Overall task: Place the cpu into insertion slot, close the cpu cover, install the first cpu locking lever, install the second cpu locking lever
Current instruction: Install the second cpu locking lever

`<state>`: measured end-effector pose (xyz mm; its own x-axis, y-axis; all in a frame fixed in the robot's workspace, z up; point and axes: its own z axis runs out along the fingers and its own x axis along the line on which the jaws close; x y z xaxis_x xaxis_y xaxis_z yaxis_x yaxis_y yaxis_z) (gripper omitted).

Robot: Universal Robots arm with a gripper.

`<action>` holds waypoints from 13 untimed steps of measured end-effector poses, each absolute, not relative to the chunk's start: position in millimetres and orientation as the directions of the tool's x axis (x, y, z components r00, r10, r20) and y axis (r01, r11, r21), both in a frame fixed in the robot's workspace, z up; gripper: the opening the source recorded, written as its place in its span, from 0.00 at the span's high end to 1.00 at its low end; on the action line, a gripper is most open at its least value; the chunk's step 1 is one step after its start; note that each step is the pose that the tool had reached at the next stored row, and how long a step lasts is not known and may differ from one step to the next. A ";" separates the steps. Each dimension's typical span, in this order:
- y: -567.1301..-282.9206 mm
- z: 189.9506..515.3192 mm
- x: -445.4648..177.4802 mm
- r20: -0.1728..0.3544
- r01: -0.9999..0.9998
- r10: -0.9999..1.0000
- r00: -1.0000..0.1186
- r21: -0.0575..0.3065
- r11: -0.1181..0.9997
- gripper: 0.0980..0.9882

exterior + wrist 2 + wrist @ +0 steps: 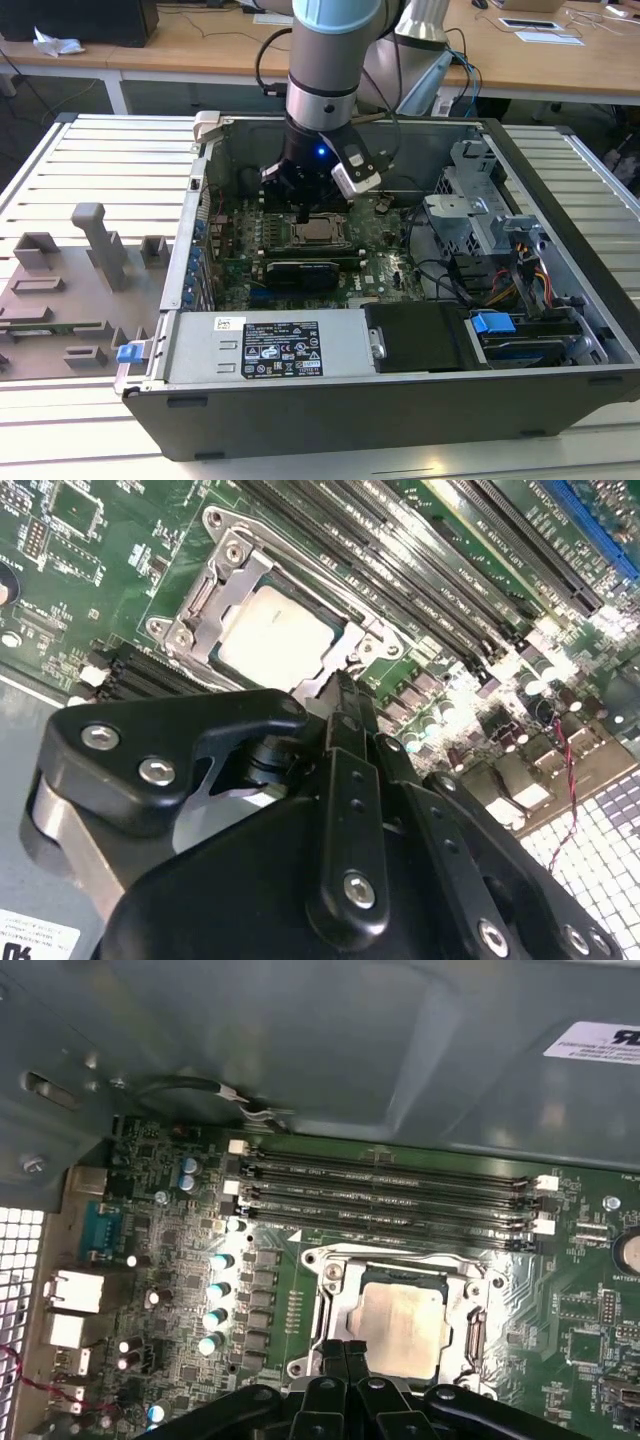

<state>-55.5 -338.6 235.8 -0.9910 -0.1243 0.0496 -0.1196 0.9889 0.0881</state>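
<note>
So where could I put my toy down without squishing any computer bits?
On the slatted table beside the computer case. Inside it's crowded: the gripper sits at the cpu cover, memory slots and cables close by.

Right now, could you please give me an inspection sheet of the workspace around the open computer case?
Surface: slatted metal table carrying the open computer case.
Job's things: cpu sits in the insertion slot; cpu cover lies closed over it, framing the chip.
Clutter: grey fixture blocks on the exterior view's left of the case.
Grippers: gripper at the socket's edge, fingers together, holding nothing visible.
Cables: red and black wires by the case's perforated wall; wire bundles inside the case.
Surroundings: wooden desks behind the table.
</note>
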 end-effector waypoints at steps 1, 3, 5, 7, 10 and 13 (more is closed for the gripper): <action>-338.5 235.8 -55.5 0.050 -0.119 -0.124 -0.991 0.088 0.989 0.99; -337.9 235.9 -55.6 0.051 -0.119 -0.123 -0.991 0.082 0.990 0.99; -337.2 236.2 -55.5 0.051 -0.119 -0.123 -0.991 0.074 0.990 0.99; -336.5 236.6 -55.5 0.052 -0.119 -0.123 -0.991 0.068 0.991 0.99; -335.6 237.7 -55.5 0.053 -0.119 -0.122 -0.991 0.057 0.991 0.99; -333.9 239.9 -55.5 0.055 -0.119 -0.122 -0.991 0.042 0.992 0.99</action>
